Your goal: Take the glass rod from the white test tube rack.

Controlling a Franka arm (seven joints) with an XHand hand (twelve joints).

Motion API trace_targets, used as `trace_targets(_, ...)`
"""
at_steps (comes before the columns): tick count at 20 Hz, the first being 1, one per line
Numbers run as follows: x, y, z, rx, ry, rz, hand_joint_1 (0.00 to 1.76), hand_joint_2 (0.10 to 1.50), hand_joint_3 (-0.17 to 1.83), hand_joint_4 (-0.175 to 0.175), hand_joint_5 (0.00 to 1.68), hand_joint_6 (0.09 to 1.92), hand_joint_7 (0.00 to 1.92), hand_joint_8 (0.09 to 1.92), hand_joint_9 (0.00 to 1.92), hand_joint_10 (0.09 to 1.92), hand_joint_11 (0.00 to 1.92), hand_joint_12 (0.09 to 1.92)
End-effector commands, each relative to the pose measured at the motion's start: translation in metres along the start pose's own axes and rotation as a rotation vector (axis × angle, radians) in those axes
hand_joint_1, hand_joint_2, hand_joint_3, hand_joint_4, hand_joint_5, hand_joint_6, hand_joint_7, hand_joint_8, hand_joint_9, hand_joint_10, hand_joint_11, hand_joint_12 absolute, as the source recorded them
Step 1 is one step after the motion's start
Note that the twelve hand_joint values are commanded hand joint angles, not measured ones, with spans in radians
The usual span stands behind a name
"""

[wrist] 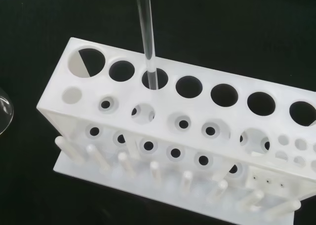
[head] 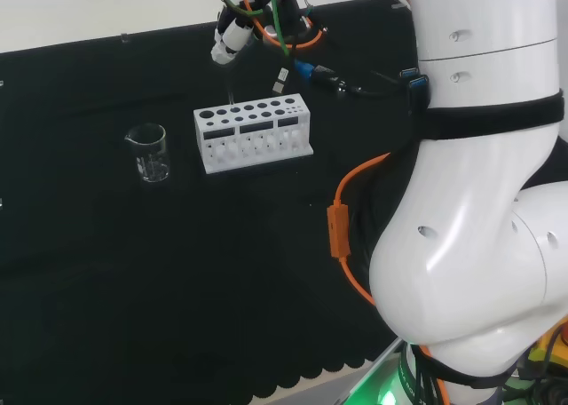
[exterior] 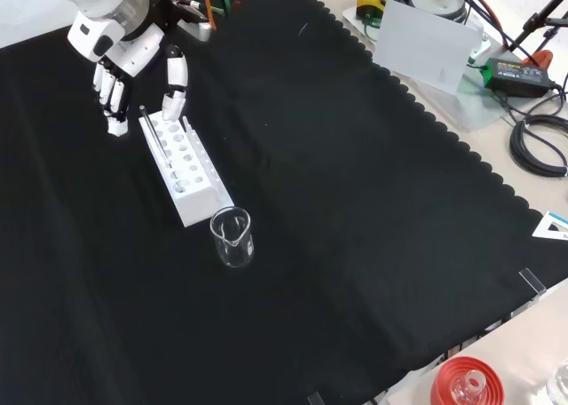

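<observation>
The white test tube rack [exterior: 188, 174] [head: 254, 136] [wrist: 163, 121] stands on the black cloth. A clear glass rod [exterior: 152, 135] [wrist: 146, 35] stands upright in a hole of one outer row, close to one end of the rack. The hand [exterior: 133, 60] [head: 232, 35] hangs just above the rod's end of the rack. Its fingers [exterior: 111, 99] point down on one side of the rod's top and the thumb [exterior: 174, 78] on the other. The hand is open, with a gap between it and the rod.
A clear glass beaker [exterior: 232, 237] [head: 148, 153] stands beside the rack's end away from the hand. A red ribbed stand [exterior: 465, 384] with a flask sits off the cloth, beyond its straight edge. An orange cable [head: 342, 236] trails along the arm.
</observation>
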State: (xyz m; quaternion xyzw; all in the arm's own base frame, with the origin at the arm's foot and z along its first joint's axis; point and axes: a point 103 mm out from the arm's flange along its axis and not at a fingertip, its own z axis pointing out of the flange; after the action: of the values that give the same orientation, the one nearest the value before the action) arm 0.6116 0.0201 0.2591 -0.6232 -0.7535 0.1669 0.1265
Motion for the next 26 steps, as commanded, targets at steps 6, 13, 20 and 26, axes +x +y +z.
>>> trace_targets(6, 0.002, 0.000, -0.001, -0.023, 0.002, -0.008, 0.72, 0.82, 0.47, -0.029, 0.47, 0.41, 0.46, 0.75, 0.72, 0.78, 0.63, 1.32)
trace_targets(13, 0.018, 0.002, -0.004, -0.008, -0.008, -0.018, 0.73, 0.80, 0.50, -0.034, 0.44, 0.51, 0.47, 0.76, 0.75, 0.77, 0.67, 1.31)
trace_targets(20, 0.025, -0.001, -0.006, -0.062, -0.047, -0.044, 0.84, 0.75, 0.56, -0.082, 0.48, 0.65, 0.60, 0.76, 0.88, 0.71, 0.84, 1.22)
trace_targets(26, 0.024, -0.001, -0.009, -0.103, -0.031, -0.058, 1.02, 0.67, 0.72, -0.171, 0.69, 0.79, 0.80, 0.73, 1.13, 0.56, 1.13, 1.06)
